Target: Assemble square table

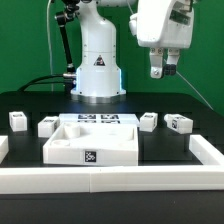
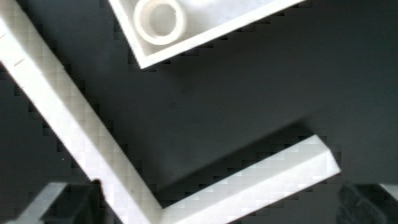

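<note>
The hand (image 1: 160, 70) hangs high above the desk (image 1: 25, 140), toward the exterior view's right and well clear of every part. Its 2 fingers stand wide apart with nothing between them; in the wrist view they show only as dark blurs at the 2 lower corners.

The square slab (image 1: 92, 142) lies flat on the desk in front of the robot base (image 1: 97, 62), with a black-and-white tag (image 1: 91, 156) on its near edge. 4 short legs (image 1: 46, 126) rest on the desk beside it, apart from it; 2 are on the exterior view's left and 2 on its right. None is fitted to the slab.

The marker board (image 1: 100, 119) lies just behind the slab. Long white border rails (image 1: 110, 182) frame the work area along the near side and both flanks.

The wrist view shows 2 stretches of rail (image 2: 71, 110) meeting at a corner on the dark desk; beyond them is a white corner with a round hole (image 2: 160, 20), and I cannot tell which part it belongs to.
</note>
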`<action>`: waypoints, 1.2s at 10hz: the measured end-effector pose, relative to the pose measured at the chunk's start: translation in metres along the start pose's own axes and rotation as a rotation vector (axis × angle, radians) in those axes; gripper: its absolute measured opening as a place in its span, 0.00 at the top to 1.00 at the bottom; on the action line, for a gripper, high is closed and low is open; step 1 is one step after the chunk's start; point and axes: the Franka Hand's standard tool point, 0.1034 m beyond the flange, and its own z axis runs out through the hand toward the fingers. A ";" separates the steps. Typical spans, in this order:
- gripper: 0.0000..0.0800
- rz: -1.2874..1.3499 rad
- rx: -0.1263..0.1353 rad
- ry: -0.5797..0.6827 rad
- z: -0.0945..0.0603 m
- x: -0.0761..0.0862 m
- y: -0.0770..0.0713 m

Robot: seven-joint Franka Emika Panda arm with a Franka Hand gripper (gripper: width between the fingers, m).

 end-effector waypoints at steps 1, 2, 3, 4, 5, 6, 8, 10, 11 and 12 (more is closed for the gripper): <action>0.19 -0.070 0.013 -0.007 0.006 -0.012 -0.001; 0.19 -0.130 0.015 -0.008 0.007 -0.015 0.000; 0.19 -0.200 0.015 -0.008 0.007 -0.015 0.000; 0.19 -0.261 0.016 -0.008 0.007 -0.015 0.000; 0.19 -0.289 0.017 -0.008 0.008 -0.016 0.000; 0.19 -0.319 0.019 -0.008 0.008 -0.017 0.001; 0.19 -0.314 0.012 0.004 0.022 -0.032 -0.009; 0.19 -0.303 0.021 0.014 0.045 -0.054 -0.032; 0.19 -0.323 0.017 0.024 0.056 -0.066 -0.037; 0.19 -0.320 0.028 0.025 0.065 -0.073 -0.039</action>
